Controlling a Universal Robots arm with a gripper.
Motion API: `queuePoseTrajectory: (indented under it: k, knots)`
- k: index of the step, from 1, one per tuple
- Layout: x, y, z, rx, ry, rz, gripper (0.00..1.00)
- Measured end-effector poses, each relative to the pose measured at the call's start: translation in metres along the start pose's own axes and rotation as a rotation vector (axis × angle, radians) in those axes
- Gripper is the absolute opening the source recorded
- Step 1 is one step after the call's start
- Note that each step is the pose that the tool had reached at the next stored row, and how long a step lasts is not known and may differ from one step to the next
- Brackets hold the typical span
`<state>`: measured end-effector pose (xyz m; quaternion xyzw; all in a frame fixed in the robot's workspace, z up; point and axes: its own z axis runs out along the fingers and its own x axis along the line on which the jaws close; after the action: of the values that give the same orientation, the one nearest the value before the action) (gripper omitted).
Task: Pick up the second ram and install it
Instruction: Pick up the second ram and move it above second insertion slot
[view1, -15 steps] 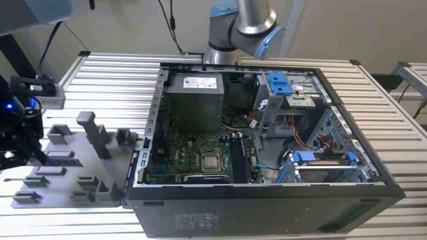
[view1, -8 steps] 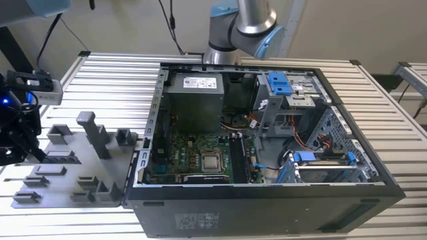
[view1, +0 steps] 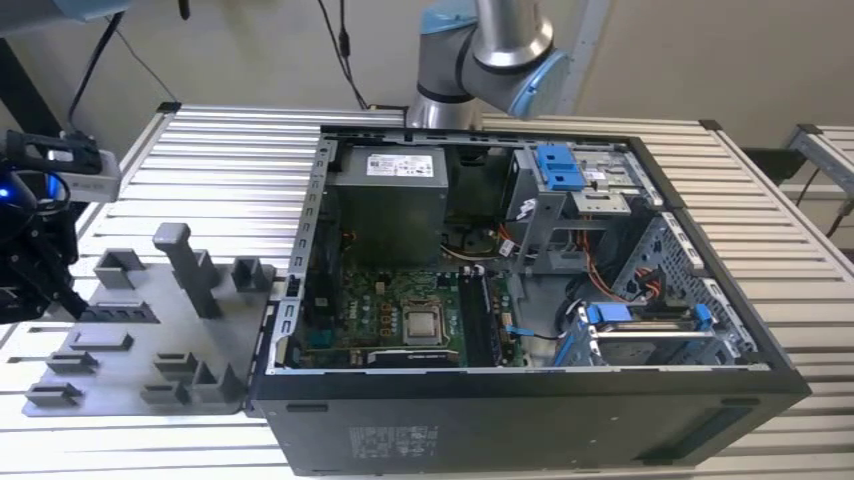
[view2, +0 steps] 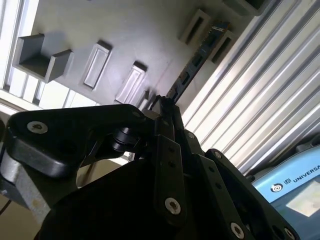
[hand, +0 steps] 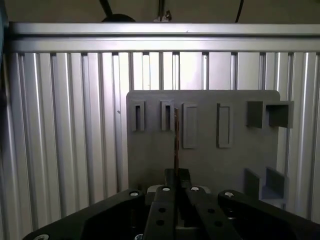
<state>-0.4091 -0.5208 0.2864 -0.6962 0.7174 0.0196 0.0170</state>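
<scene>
Holding the second ram (hand: 176, 135) by one end in a narrow claw (hand: 176, 173), out over the slots of the grey tray (hand: 150, 157); looks thin, flat, dark blue-green, turned edge-on; probably light, stiff yet fragile; better pinched on flat faces than contacts.

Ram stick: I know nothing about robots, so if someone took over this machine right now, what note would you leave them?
Gripper: fingers shut on the second ram.
Where: the ram is over the grey tray, which lies beside the open computer case. I cannot tell whether it has cleared its holder.
Done: the stick is grasped.
Left: it is not yet in the motherboard slots inside the case.
</scene>
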Motion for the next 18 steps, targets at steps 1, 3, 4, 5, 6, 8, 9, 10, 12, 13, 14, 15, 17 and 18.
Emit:
queuePoseTrajectory:
  k: [1, 3, 4, 5, 6, 8, 9, 10, 12, 13, 14, 15, 17, 18]
  knots:
    - [-0.0001, 0.0000, -0.0011, 0.0000, 0.0000, 0.000, 0.14]
    - [-0.0002, 0.0000, -0.0034, 0.0000, 0.0000, 0.000, 0.14]
    - [-0.0002, 0.0000, -0.0045, -0.0001, 0.0000, 0.000, 0.14]
    - [-0.0003, 0.0000, -0.0054, 0.0000, 0.0000, 0.000, 0.14]
    - [-0.0003, 0.0000, -0.0064, 0.0000, -0.0001, 0.000, 0.14]
    - [-0.0005, 0.0001, -0.0086, 0.0000, 0.0000, 0.000, 0.14]
    - [-0.0005, 0.0001, -0.0098, 0.0000, 0.0000, 0.000, 0.14]
    - [-0.0006, 0.0001, -0.0111, 0.0000, 0.0000, 0.000, 0.14]
    - [-0.0007, 0.0001, -0.0134, 0.0000, 0.0000, 0.000, 0.14]
    - [-0.0008, 0.0001, -0.0146, 0.0000, 0.0000, 0.000, 0.14]
    - [-0.0008, 0.0001, -0.0157, 0.0000, -0.0001, 0.000, 0.14]
    - [-0.0009, 0.0001, -0.0170, 0.0000, 0.0000, 0.000, 0.14]
    - [-0.0010, 0.0001, -0.0194, 0.0000, 0.0000, 0.000, 0.14]
    - [-0.0011, 0.0001, -0.0207, 0.0000, 0.0000, 0.000, 0.14]
